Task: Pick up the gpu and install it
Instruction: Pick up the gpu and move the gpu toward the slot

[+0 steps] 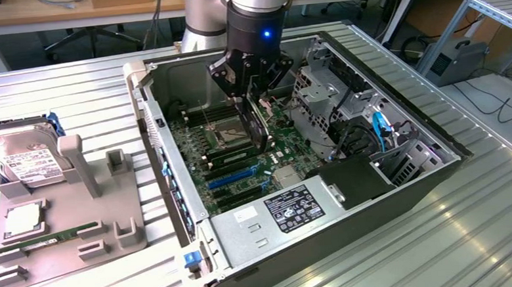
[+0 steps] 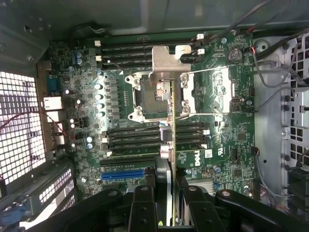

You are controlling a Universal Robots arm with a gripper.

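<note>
arm (image 1: pixel 202 18): silver-grey tube; wrist (image 1: pixel 258 18): black, blue light (image 1: pixel 268 33); hand (image 1: pixel 251 92): black, linked fingers (image 1: pixel 224 71)

Inside the open computer case (image 1: pixel 349 244), the gpu (image 1: pixel 257 127) stands on edge above the motherboard (image 1: pixel 211 136), clamped in the gripper (image 1: pixel 251 94). The power supply (image 1: pixel 277 215) fills the case's end nearest the exterior camera. On the exterior view's left of the case, a holder tray (image 1: pixel 65 262) carries the hard drive (image 1: pixel 25 162) and RAM stick (image 1: pixel 50 236).

We see a long wooden desk (image 1: pixel 73 10) at the back, a chair base (image 1: pixel 93 39) beneath it, a ribbed metal tabletop (image 1: pixel 436 239) up front, and cables (image 1: pixel 508 107) trailing over grey floor (image 1: pixel 477 96).
</note>
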